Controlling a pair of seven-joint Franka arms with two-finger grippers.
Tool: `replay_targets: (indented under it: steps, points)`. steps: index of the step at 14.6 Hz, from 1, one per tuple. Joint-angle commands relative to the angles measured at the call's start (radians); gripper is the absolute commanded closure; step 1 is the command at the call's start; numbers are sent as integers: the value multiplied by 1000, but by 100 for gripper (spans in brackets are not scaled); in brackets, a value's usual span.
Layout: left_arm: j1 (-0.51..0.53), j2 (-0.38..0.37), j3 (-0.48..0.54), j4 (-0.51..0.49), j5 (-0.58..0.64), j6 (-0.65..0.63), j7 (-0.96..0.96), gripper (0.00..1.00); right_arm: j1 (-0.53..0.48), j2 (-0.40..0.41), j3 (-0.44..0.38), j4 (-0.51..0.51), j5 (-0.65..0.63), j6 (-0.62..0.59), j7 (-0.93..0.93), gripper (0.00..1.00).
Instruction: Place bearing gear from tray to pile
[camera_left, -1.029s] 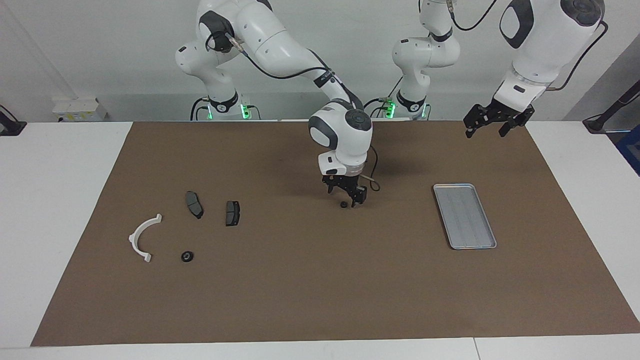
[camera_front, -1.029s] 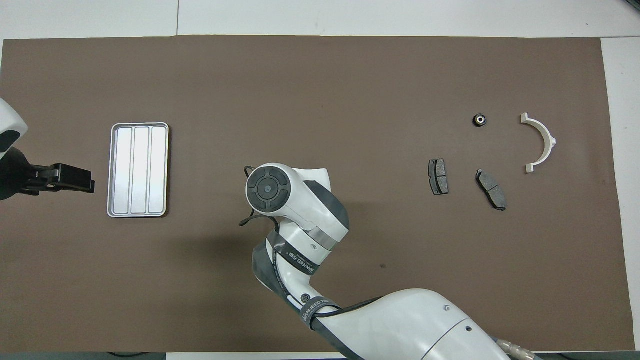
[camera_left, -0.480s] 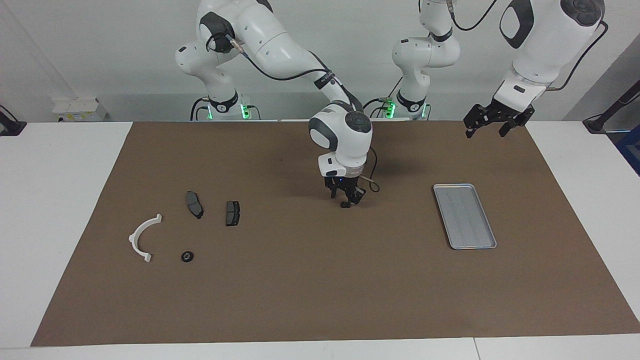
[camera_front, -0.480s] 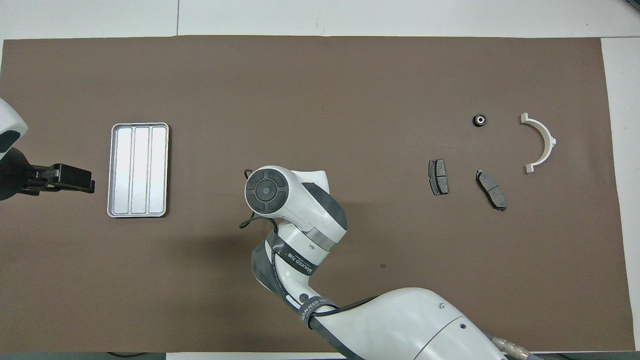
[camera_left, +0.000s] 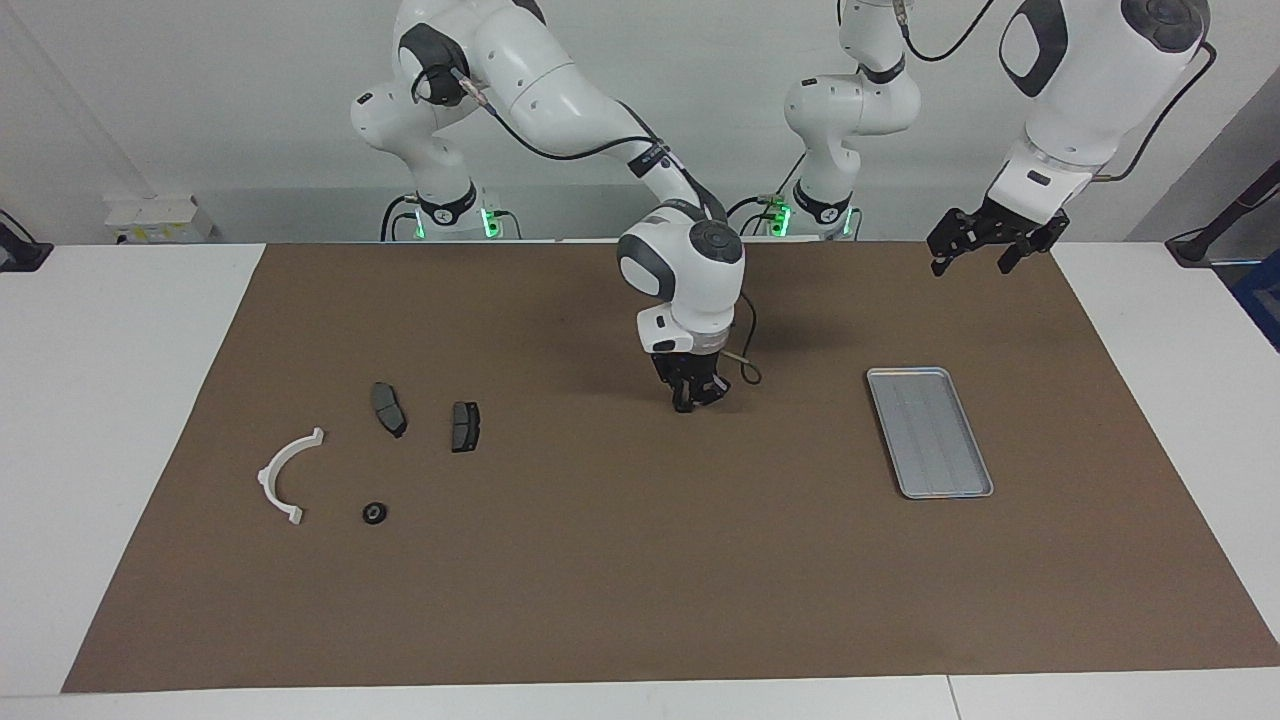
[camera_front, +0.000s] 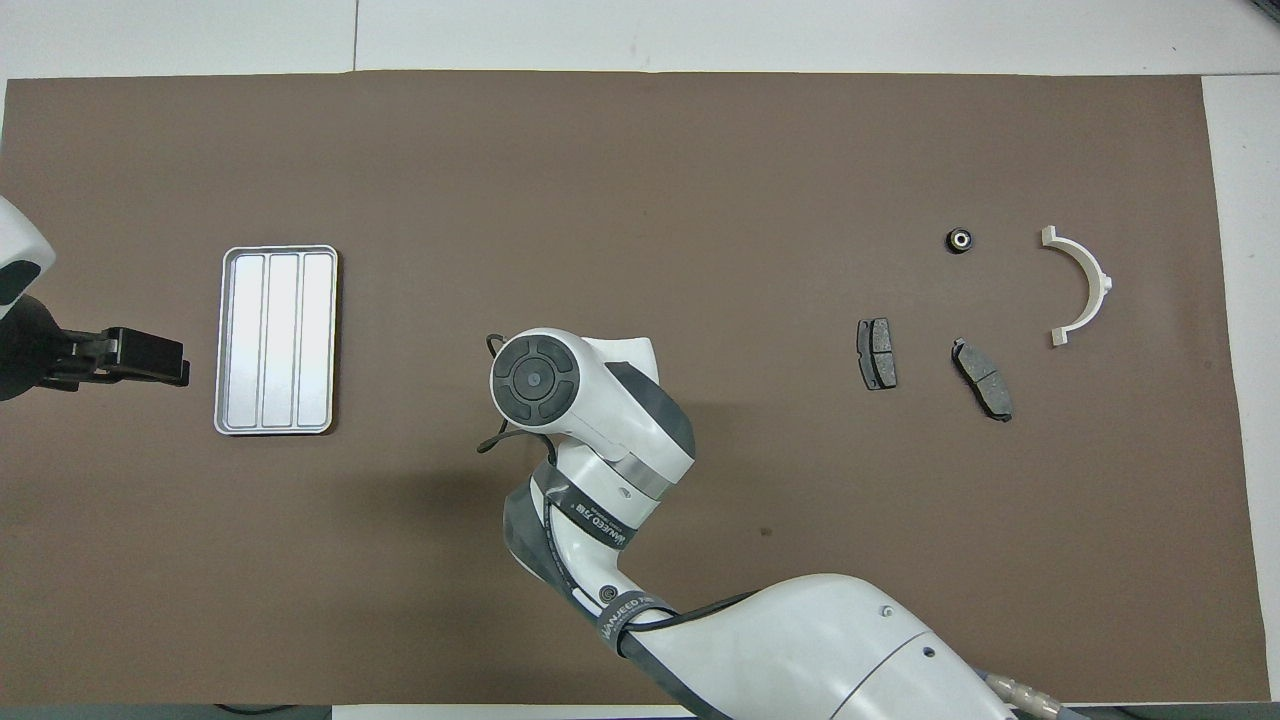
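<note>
My right gripper (camera_left: 692, 402) is low on the brown mat at mid-table, its fingers closed around a small black bearing gear that is now hidden between them. In the overhead view the arm's wrist (camera_front: 535, 378) covers the gripper. The silver tray (camera_left: 929, 431) (camera_front: 277, 340) lies bare toward the left arm's end. The pile lies toward the right arm's end: a white half-ring bracket (camera_left: 287, 474) (camera_front: 1080, 285), two dark pads (camera_left: 389, 408) (camera_left: 465, 426) and another black bearing gear (camera_left: 375, 512) (camera_front: 960, 240). My left gripper (camera_left: 985, 262) (camera_front: 150, 357) waits open in the air beside the tray.
The brown mat (camera_left: 600, 560) covers most of the white table. A thin cable loop (camera_left: 745, 372) hangs by the right wrist. The right arm's forearm (camera_front: 800, 650) spans the mat's near part in the overhead view.
The right gripper's fingers have closed from wide open onto the small black gear that lay beside them on the mat. The left arm has not moved.
</note>
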Motion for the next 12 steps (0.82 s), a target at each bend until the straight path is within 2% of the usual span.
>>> replay_targets:
  steps: [1,5,6,9,12]
  points:
    - [0,-18,4,-10,-11,-1,3,0,-10,14,7,4,-10,23,-26,100]
    - [0,-18,4,-10,-10,-1,3,0,-10,9,7,16,-18,-12,-50,100]
    - [0,-18,4,-10,-11,0,5,0,-13,2,5,27,-22,-47,-55,100]
    - [0,-18,4,-10,-10,0,3,0,-45,-20,7,147,-9,-220,-154,100]
    - [0,-18,4,-10,-10,0,3,0,-129,-104,7,148,46,-312,-361,100]
